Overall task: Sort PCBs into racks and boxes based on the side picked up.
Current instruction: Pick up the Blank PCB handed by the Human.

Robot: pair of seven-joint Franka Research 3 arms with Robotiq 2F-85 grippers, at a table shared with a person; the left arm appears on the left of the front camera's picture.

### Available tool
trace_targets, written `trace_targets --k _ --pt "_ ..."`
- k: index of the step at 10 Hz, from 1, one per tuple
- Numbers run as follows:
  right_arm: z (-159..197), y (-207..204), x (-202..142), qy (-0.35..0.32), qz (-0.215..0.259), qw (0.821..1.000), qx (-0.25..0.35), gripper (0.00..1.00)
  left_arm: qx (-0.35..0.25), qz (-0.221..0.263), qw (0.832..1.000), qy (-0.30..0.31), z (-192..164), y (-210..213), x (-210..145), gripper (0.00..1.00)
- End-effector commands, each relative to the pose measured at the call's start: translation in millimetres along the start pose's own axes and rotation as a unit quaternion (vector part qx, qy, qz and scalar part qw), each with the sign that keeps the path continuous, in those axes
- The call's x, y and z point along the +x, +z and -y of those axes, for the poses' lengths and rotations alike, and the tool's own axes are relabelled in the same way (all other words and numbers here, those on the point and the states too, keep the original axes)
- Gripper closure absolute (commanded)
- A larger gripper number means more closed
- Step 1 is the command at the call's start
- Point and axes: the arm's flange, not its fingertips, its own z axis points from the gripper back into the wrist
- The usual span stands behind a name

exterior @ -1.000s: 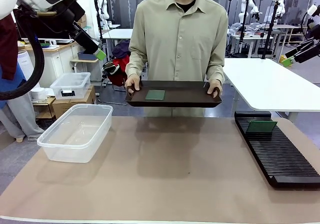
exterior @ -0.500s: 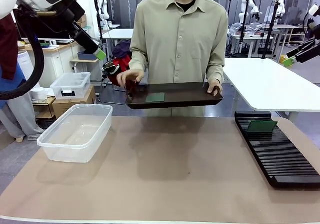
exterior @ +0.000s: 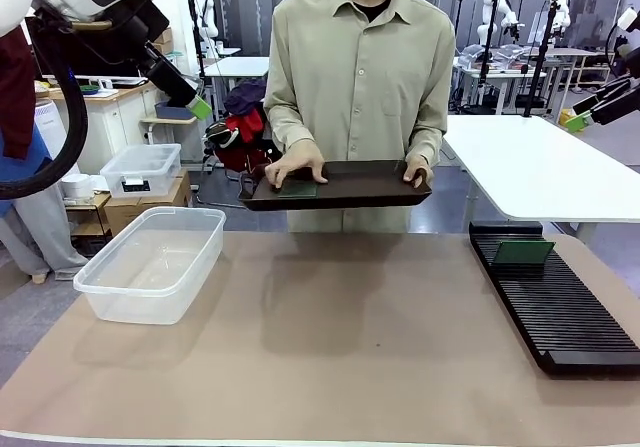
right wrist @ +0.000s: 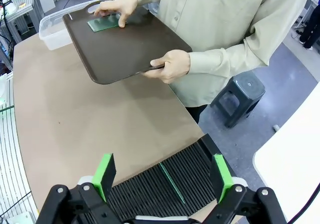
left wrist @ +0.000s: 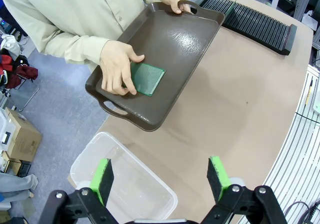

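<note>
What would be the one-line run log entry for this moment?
left pincer: open | right pincer: open | person's hand: resting on PCB in brown tray | second PCB: standing in rack

One green PCB (left wrist: 148, 78) lies flat in a dark tray (left wrist: 150, 125), partly under a person's hand (left wrist: 116, 65). The other PCB (exterior: 522, 252) stands on edge in the far slots of the long black rack (exterior: 560, 312) at the table (exterior: 330, 347)'s right side. The clear box (exterior: 150, 267) sits open-topped at the left

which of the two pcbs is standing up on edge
The PCB slotted in the black rack, near its far end; the other PCB lies flat on the dark tray, partly under the person's hand.
</note>
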Motion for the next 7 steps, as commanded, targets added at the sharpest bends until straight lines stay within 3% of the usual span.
trace_targets --k 1,7 --pt "-1.3 -1.7 1.6 0.001 0.0 1.0 0.003 0.0 0.0 -0.002 1.0 0.001 0.3 -1.2 -2.1 0.0" --pt "-1.3 -1.7 1.6 0.001 0.0 1.0 0.003 0.0 0.0 -0.002 1.0 0.001 0.3 -1.2 -2.1 0.0"
